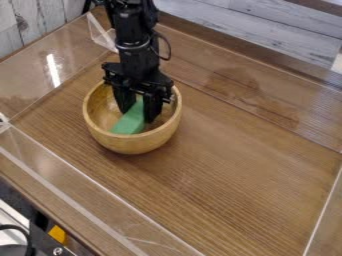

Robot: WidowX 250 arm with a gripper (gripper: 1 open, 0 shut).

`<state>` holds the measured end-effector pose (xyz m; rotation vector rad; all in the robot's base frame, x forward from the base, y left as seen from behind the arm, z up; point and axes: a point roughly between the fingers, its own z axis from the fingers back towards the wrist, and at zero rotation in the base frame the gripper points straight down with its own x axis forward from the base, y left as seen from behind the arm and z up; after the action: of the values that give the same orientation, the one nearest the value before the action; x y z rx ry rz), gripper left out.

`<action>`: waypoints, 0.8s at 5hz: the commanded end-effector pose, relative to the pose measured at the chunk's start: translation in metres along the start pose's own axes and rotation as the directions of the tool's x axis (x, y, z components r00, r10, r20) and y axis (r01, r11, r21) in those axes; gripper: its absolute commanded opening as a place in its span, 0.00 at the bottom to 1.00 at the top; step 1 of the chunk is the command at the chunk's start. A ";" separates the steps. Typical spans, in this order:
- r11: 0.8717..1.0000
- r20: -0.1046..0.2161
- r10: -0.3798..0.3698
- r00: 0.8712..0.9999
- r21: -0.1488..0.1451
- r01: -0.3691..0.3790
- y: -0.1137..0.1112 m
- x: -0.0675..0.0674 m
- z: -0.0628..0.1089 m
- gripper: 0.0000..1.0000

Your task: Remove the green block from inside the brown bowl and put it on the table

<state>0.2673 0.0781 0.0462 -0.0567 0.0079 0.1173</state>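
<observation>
The brown bowl sits left of the table's middle. Inside it the green block leans tilted, its lower end near the bowl's floor and its upper end hidden behind the black fingers. My gripper reaches straight down into the bowl from the black arm above, and its jaws are shut on the green block's upper part.
Clear plastic walls edge the tabletop on all sides. A pale plank surface lies beyond the far wall. Bare wood stretches to the right of the bowl and in front of it.
</observation>
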 end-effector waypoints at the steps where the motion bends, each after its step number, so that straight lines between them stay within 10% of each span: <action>1: 1.000 0.068 0.024 0.997 0.010 -0.024 0.004 0.007 0.020 0.00; 4: 0.999 0.078 0.039 0.996 0.008 -0.039 0.003 0.007 0.023 0.00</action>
<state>0.2672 0.0795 0.0531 -0.0576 -0.0095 0.1475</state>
